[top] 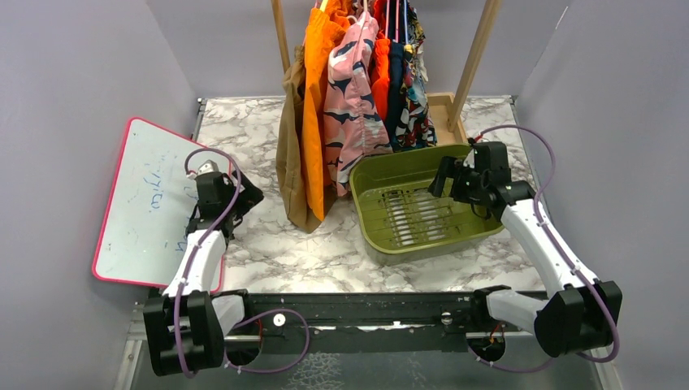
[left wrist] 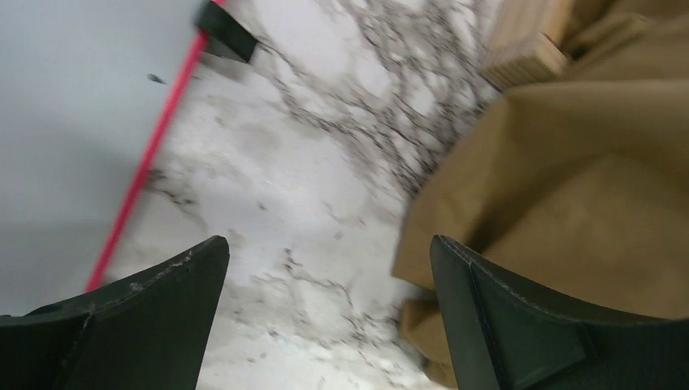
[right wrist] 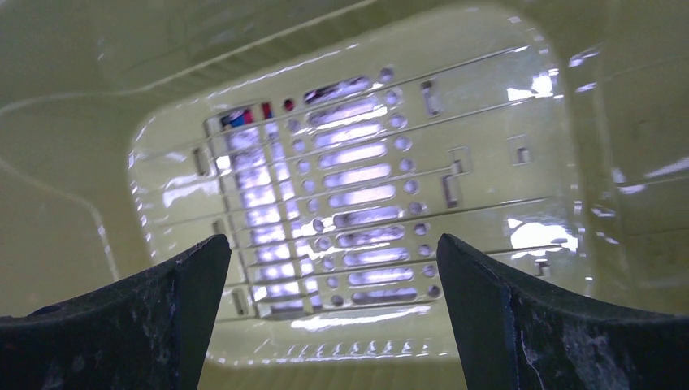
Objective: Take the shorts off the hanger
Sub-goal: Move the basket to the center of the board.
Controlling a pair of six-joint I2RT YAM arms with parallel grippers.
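Several pairs of shorts hang in a row from a wooden rack at the back: tan-brown (top: 290,154), bright orange (top: 315,106), pink with dark blotches (top: 351,97), red-orange (top: 381,73), navy (top: 397,89) and comic-print (top: 417,97). My left gripper (top: 244,197) is open and empty, low over the marble table, left of the tan-brown shorts, whose hem fills the right of the left wrist view (left wrist: 561,179). My right gripper (top: 439,177) is open and empty over the olive basket (top: 370,175); its slotted floor fills the right wrist view (right wrist: 349,187).
A whiteboard with a pink frame (top: 150,203) leans at the left edge of the table, its red edge in the left wrist view (left wrist: 146,162). The rack's wooden posts (top: 475,57) and base (top: 445,110) stand at the back. Grey walls close in both sides.
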